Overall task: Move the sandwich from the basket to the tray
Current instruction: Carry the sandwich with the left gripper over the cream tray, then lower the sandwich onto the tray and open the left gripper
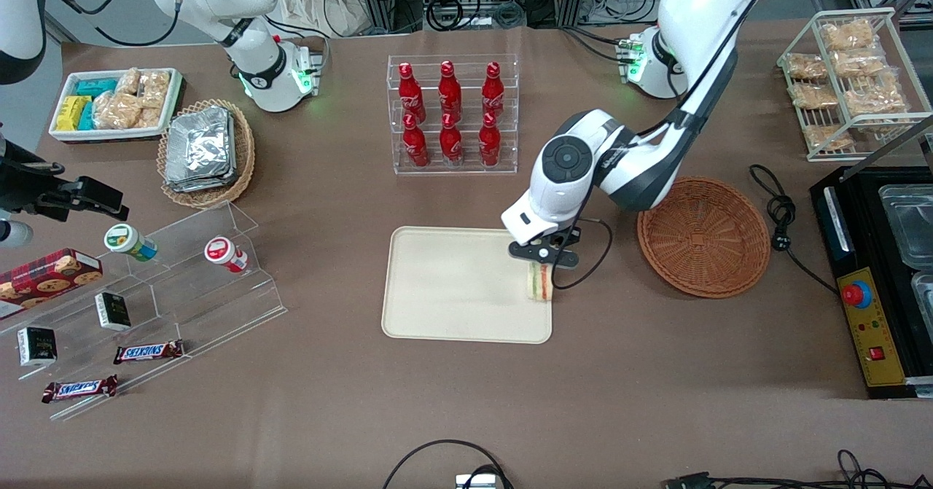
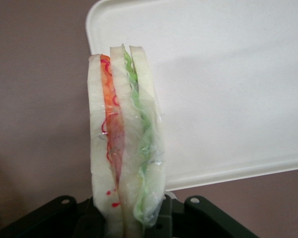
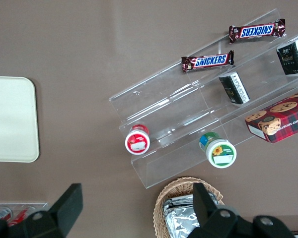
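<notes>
The sandwich (image 1: 540, 283) is clamped in the gripper (image 1: 543, 261) of the left arm and hangs over the tray's (image 1: 452, 288) edge nearest the working arm. In the left wrist view the sandwich (image 2: 125, 148) stands on end between the black fingers (image 2: 198, 218), which press its white bread from both sides; its orange and red layer and its green layer show through the clear wrap. Part of the wedge is over the tray (image 2: 223, 89) and part over the brown desk (image 2: 35, 99) just past the rim. Whether it touches the tray surface cannot be told.

The tray carries nothing else. The basket (image 1: 704, 235), reddish-brown wicker, sits on the desk beside the tray toward the working arm's end, with no goods in it. A black cable (image 1: 783, 219) lies coiled just beside the basket.

Farther from the front camera than the tray, a clear rack (image 1: 453, 114) holds six red bottles (image 1: 450, 139) in two rows. Toward the parked arm's end of the desk are a lighter wicker basket of foil packets (image 1: 204, 150), a white bin of snacks (image 1: 116, 103) and a clear stepped stand (image 1: 146, 307) with chocolate bars (image 1: 148, 351), small cups and boxes. Near the desk's corner at the working arm's end, a wire shelf (image 1: 849, 84) holds bagged snacks.
</notes>
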Robot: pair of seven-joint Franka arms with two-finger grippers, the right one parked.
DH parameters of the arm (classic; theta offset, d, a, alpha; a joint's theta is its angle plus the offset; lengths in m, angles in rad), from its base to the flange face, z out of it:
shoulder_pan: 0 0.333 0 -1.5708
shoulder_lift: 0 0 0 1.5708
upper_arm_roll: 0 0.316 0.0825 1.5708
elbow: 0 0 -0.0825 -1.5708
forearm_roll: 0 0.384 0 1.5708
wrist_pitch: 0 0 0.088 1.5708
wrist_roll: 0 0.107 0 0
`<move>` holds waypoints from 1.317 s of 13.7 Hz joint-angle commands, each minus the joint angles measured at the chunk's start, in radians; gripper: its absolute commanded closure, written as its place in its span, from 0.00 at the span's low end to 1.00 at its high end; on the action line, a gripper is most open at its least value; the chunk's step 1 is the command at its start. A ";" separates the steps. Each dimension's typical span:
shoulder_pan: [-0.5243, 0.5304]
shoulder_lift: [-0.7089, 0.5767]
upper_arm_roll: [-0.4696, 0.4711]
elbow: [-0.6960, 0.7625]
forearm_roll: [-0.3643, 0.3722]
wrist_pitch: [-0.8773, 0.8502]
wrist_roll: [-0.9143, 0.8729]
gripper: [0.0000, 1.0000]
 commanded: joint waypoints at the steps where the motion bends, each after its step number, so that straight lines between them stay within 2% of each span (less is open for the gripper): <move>1: -0.018 0.057 0.005 0.050 0.023 0.033 -0.031 0.95; 8: -0.024 0.203 0.008 0.155 0.041 0.066 -0.029 0.95; 13: -0.026 0.232 0.009 0.165 0.069 0.066 -0.042 0.92; 14: -0.026 0.232 0.009 0.165 0.069 0.066 -0.042 0.85; 15: -0.026 0.233 0.009 0.165 0.067 0.066 -0.043 0.67; 17: -0.026 0.233 0.009 0.165 0.069 0.067 -0.097 0.03; 18: -0.026 0.233 0.009 0.166 0.067 0.067 -0.103 0.00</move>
